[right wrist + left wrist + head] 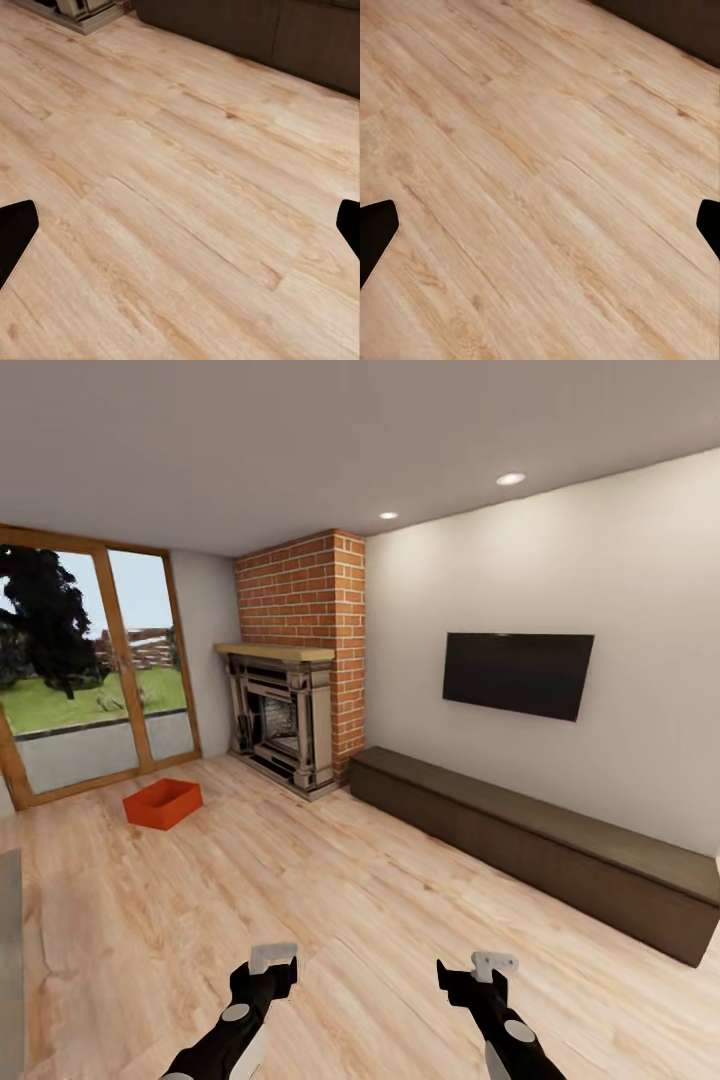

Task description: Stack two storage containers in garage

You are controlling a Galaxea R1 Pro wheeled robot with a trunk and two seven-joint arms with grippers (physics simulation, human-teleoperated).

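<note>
Both my left gripper (272, 958) and right gripper (494, 964) hang open over bare plank floor (330, 900), one storage container (163, 803) standing by the glass doors (95, 670).

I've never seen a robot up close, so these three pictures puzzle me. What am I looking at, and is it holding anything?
The big picture is taken from the robot's head, looking down over its two black arms. Each arm ends in a claw: the left claw and the right claw. The two smaller pictures come from cameras by each claw; the dark shapes at their edges are fingertips, spread wide over bare wood floor. Both claws are open and hold nothing. Ahead, one orange-red storage container sits on the floor near the glass doors, beside a brick fireplace. A long dark cabinet runs under the wall television.
</note>
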